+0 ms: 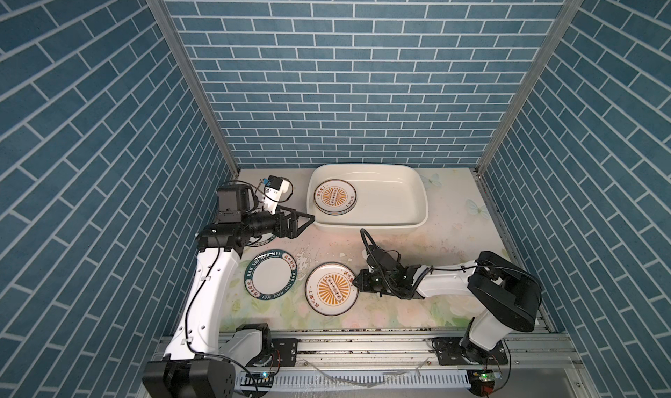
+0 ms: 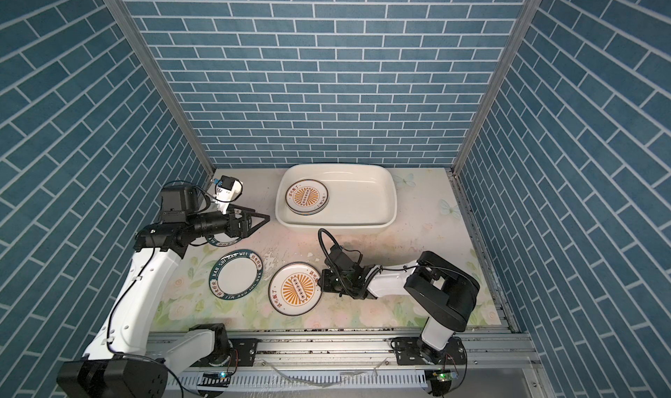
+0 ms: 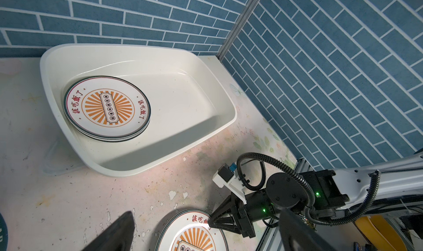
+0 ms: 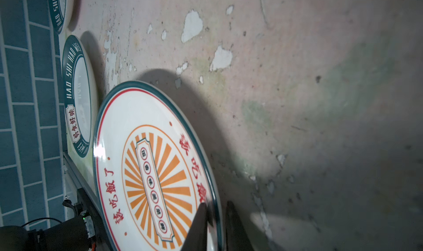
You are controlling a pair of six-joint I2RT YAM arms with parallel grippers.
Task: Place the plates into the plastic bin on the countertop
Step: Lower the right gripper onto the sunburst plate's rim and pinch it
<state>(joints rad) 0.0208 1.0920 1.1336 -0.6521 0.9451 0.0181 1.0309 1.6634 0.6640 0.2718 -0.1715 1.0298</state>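
Bench [image 1: 454, 254]: one orange-sunburst round white plate [image 1: 332, 289], two teal-banded plates [image 1: 270, 279]. Far white plastic bin [image 1: 392, 200]: one stack [image 1: 334, 197]. Left pincer [image 1: 306, 219] spread; right pincer [image 4: 215, 206] astride sunburst rim, grip unclear.

Orange-sunburst plate [image 1: 332, 293], glossy white bin [image 1: 390, 203]

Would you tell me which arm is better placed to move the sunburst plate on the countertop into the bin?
Right, probably. The right claw has its fingers either side of the rim of the sunburst plate. The left claw hangs open beside the plastic bin, away from that plate.
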